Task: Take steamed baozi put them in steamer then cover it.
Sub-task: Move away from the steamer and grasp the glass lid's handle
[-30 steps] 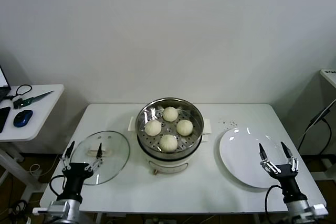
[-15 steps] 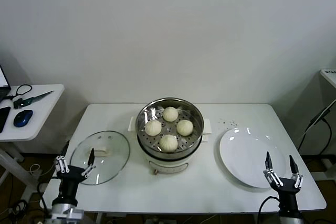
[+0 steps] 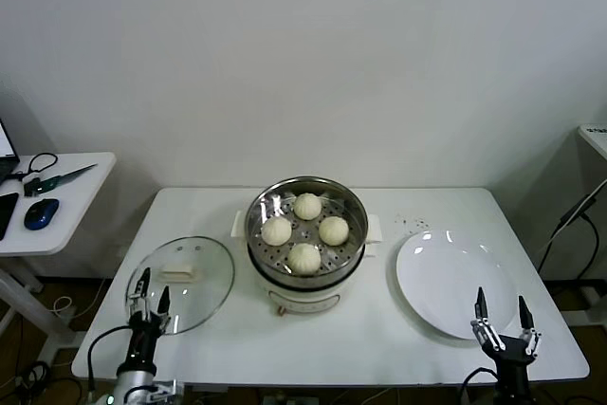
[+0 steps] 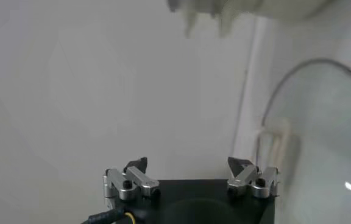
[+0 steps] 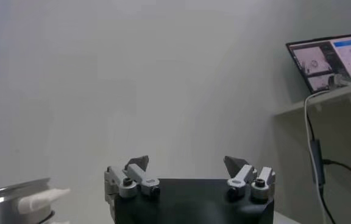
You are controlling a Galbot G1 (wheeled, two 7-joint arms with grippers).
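Several cream-white baozi lie on the perforated tray inside the shiny steel steamer at the table's middle. The cover, a clear glass lid with a white handle, lies flat on the table to the steamer's left, and shows in the left wrist view as the cover. My left gripper stands open at the lid's near edge, low by the table front, empty; its jaws are spread wide. My right gripper stands open and empty at the near edge of the white plate, fingers wide.
The white table carries the steamer, lid and plate. A side table at the far left holds a mouse and scissors. In the right wrist view the steamer's rim shows at one edge and a laptop screen on a shelf.
Both grippers have dropped and drawn back toward the table's front edge, still open. The left one has shifted slightly right along the lid's edge. Baozi, steamer and lid have not moved.
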